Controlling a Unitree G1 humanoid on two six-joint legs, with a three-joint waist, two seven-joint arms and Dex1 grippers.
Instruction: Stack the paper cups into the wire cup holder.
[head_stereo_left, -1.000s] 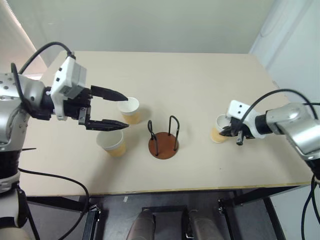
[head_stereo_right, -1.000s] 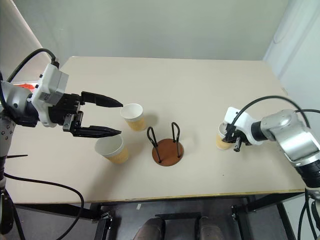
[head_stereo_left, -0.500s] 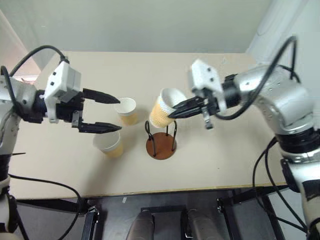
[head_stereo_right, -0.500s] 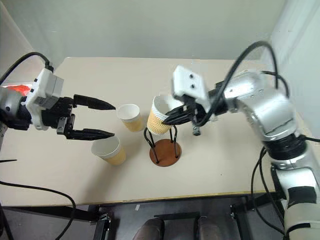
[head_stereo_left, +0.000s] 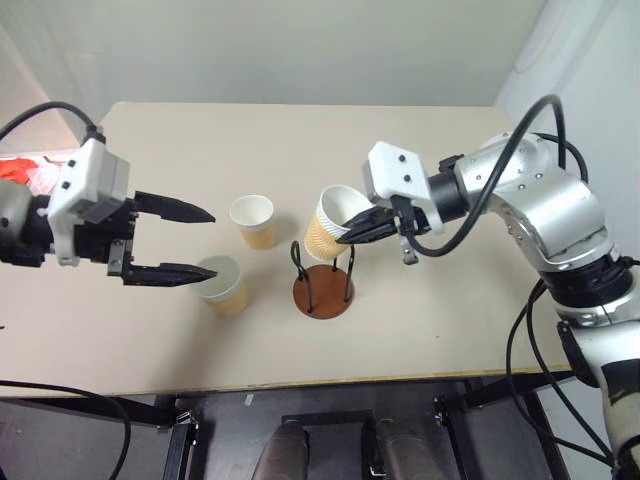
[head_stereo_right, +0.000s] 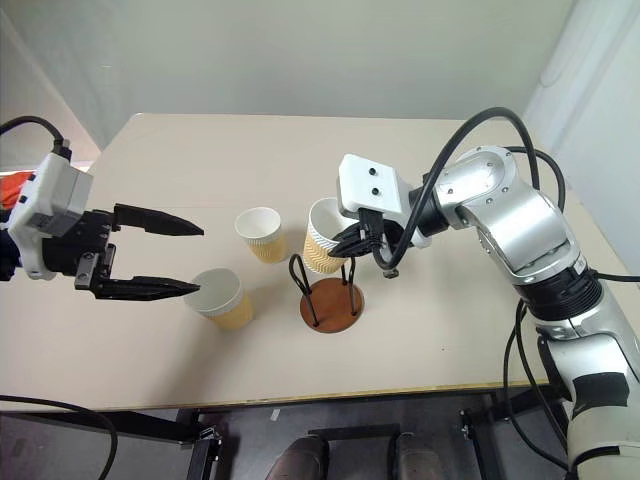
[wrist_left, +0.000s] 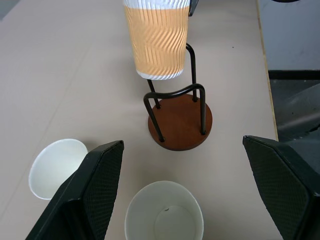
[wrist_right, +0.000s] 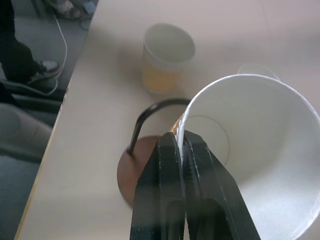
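The right gripper (head_stereo_right: 345, 240) has its fingers (wrist_right: 175, 175) clenched on the rim of one paper cup (head_stereo_left: 332, 222), one finger inside the mouth and one outside. This held cup hangs in the air just above the wire cup holder (head_stereo_left: 323, 279), which stands near the middle of the surface (head_stereo_left: 450, 320), a little toward the front edge.

What the coming move turns on is the cup's axis against the holder's. The cup is tilted, mouth leaning toward the right arm and bottom swung toward the left side of the surface, and its base sits about midway between the two wire loops, slightly toward the back edge from the centre of the disc base (wrist_left: 180, 122). By my reading the cup must come upright and shift slightly toward the disc's centre before it can sink between the two loops; lowered as it is, the bottom would likely catch on the wire.

The left gripper (head_stereo_left: 195, 243) is spread wide and holds nothing. It is toward the left edge, nearest the two remaining paper cups: one (head_stereo_left: 220, 284) beside its lower finger, the other (head_stereo_left: 252, 220) further toward the back edge.
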